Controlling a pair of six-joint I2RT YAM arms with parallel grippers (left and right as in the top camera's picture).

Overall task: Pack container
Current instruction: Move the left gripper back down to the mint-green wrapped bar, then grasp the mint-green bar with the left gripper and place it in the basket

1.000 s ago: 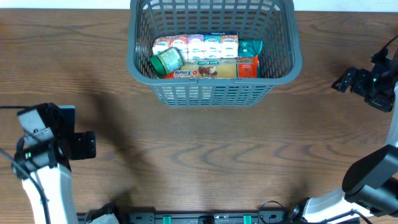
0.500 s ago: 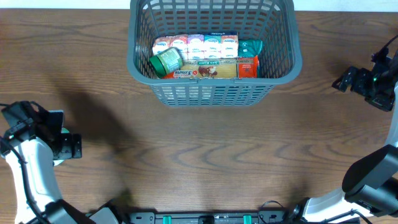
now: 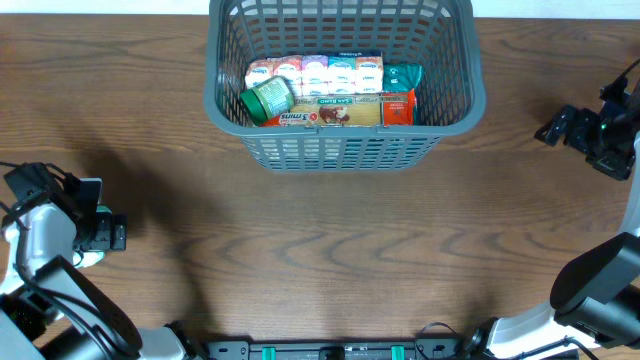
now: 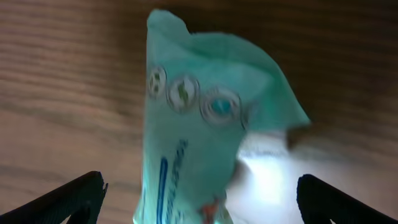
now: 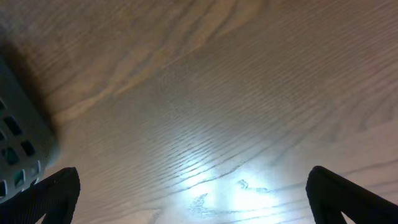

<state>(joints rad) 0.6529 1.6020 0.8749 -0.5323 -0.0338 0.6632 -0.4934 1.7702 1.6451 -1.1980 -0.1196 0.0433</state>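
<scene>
The container (image 3: 340, 150) sits at the far edge of the table (image 3: 330, 250), about the middle from left to right, and it's already got a fair bit in it. There's a row of small cartons (image 3: 315, 75) along the back, a green can (image 3: 266, 99) lying tipped at the left end, a flat box (image 3: 330, 113) in front of the cartons, a red packet (image 3: 398, 108) at its right end, and a teal packet (image 3: 404, 76) behind that.

Off to the right, well apart from the container, the right gripper (image 3: 552, 130) hangs over bare wood with its fingers (image 5: 56, 193) spread wide and nothing between them; its own camera catches only a corner of the container at the left.

The left gripper (image 3: 112, 232) is down at the near left, far from the container. Its fingers (image 4: 74, 196) are spread wide too, and a pale mint-green pouch (image 4: 199, 124) lies on the wood between them. I can't tell whether either finger touches it.
</scene>
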